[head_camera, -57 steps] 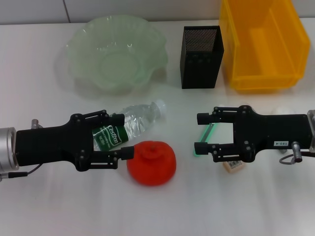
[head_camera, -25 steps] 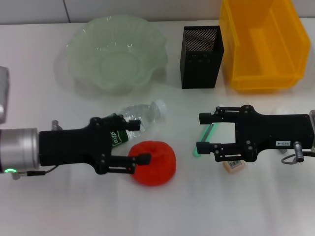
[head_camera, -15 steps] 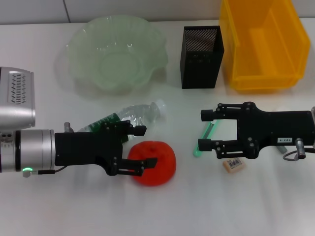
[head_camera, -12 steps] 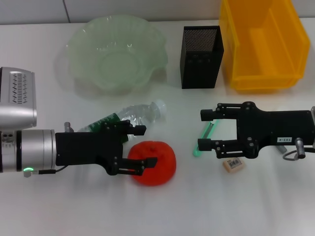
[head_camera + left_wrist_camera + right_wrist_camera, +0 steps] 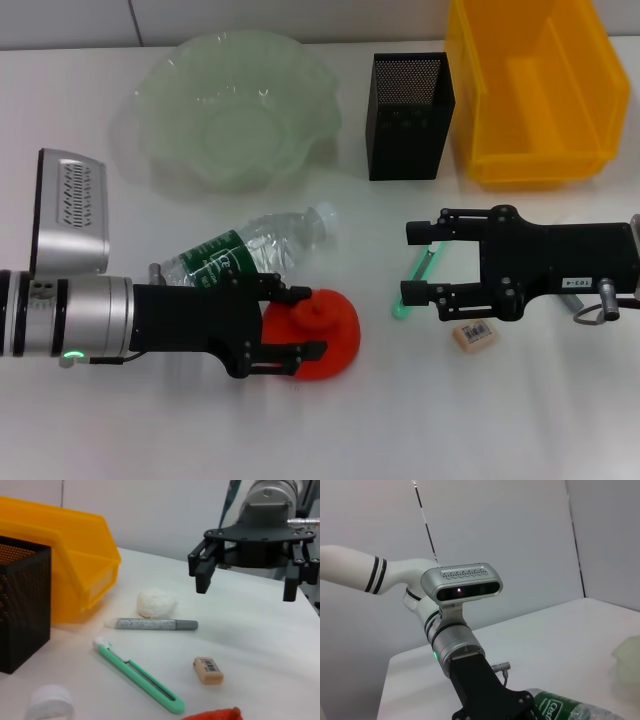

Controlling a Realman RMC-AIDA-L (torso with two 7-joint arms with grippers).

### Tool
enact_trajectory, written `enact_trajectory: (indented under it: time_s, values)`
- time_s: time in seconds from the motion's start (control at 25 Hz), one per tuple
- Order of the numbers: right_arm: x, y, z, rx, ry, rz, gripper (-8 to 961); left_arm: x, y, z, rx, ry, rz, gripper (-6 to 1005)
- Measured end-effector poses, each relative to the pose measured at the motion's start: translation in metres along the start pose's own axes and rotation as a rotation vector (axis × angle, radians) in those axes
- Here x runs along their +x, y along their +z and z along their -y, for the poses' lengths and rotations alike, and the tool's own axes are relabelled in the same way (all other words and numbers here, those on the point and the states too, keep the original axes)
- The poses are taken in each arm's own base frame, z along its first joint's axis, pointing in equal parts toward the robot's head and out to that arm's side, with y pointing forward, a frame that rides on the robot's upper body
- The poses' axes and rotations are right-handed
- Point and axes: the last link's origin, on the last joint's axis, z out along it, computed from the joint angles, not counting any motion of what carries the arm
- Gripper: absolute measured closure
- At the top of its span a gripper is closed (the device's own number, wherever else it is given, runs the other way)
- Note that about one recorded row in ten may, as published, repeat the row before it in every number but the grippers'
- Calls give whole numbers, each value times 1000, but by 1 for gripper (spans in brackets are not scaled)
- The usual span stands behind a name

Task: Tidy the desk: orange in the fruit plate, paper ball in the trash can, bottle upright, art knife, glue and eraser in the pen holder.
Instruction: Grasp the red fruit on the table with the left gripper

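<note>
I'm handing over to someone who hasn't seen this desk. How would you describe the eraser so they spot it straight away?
Start at the big yellow plastic bin at the far right of the white desk, then come toward the robot to the right gripper, open above the desk. Beside its fingers lies the small beige block eraser with a barcode label. The slim green art knife and grey glue stick nearby are long and thin.

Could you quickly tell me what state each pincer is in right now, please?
Left pincer: open, fingers either side of the orange, not yet closed on it.
Right pincer: open, holding nothing, above the art knife.
</note>
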Motion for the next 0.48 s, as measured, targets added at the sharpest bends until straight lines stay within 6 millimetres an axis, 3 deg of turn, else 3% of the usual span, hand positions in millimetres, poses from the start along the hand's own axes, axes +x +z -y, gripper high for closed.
enact_trajectory:
  time_s: [0.2,0.48]
  values:
    - [0,0,0,0,0,0,216,3,0,2,-16,10,13,269]
    - [0,0,-1,-4,0,2,215,4,0,3,-9,15,14,588]
